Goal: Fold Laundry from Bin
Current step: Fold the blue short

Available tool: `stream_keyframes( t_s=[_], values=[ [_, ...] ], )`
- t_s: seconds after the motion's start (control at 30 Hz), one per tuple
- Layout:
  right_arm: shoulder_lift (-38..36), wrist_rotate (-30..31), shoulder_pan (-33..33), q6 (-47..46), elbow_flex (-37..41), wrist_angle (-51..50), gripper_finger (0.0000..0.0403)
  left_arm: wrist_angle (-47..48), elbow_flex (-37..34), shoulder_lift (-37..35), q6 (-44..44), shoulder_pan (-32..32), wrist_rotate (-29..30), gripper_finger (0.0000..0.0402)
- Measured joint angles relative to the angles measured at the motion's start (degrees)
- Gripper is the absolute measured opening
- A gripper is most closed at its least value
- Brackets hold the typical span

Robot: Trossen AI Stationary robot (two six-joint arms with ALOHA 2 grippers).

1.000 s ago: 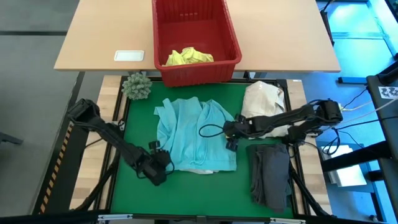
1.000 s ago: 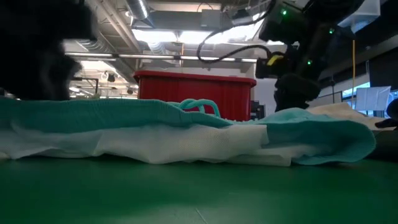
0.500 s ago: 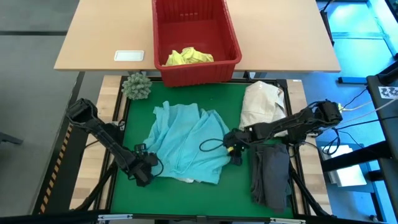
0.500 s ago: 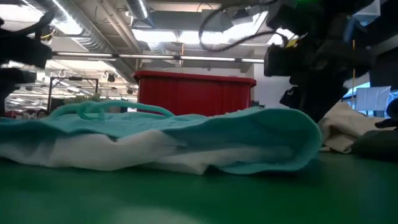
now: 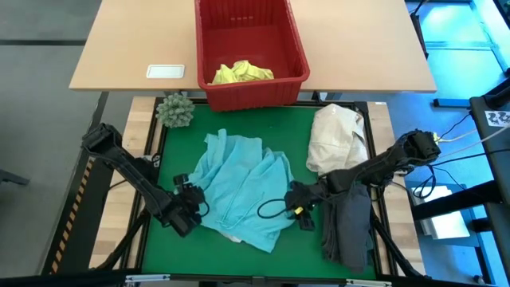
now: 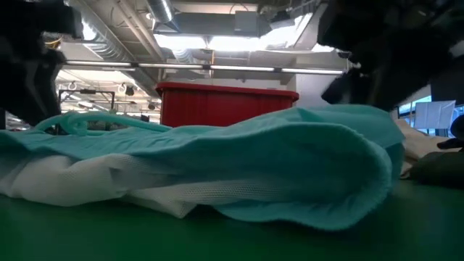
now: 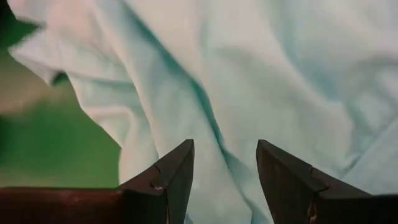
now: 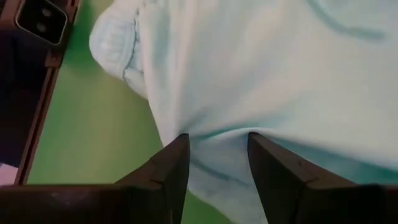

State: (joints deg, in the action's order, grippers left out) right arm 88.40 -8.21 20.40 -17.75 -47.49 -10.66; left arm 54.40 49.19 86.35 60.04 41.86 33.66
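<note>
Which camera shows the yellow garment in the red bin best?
The high view: the yellow garment lies bunched in the near end of the red bin, seen straight from above. The low view shows only the bin's outer wall, hiding the garment. Neither wrist view shows it at all.

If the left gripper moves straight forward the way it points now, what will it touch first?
Most likely the turquoise garment. The left gripper has its fingers apart, and the cloth fills the wrist view just ahead of them. Whether they already touch it is unclear.
</note>
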Motion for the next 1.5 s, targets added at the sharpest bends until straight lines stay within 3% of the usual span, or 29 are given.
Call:
stream_keyframes(
  t_s=[0.2,0.33,0.5,0.87,1.2,1.5],
  values=[
    [0.0,1.6,-1.1,6.6,-3.7,-1.4,0.0161,2.5,5.8,-0.2,-3.6,0.0,2.7,0.0167],
    [0.0,7.4,-3.2,11.1,-6.6,-4.7,0.0161,-0.2,7.8,-0.2,-6.6,0.0,7.5,0.0167],
    [0.0,15.1,-7.3,12.5,-8.5,-7.9,0.0161,-9.2,7.8,-0.2,-12.8,-1.1,10.8,0.0167],
    [-0.1,15.8,-17.7,13.0,-8.5,-13.4,0.0161,-39.2,2.1,-0.2,-24.2,-4.0,11.8,0.0167],
    [-0.1,15.8,-20.9,13.6,-7.9,-12.7,0.0161,-53.7,-6.4,0.8,-17.0,-3.8,11.7,0.0167],
    [2.5,15.3,-20.8,12.2,-4.5,-11.8,0.0161,-62.9,-6.3,11.8,-15.4,-3.7,5.7,0.0167]
  ],
)
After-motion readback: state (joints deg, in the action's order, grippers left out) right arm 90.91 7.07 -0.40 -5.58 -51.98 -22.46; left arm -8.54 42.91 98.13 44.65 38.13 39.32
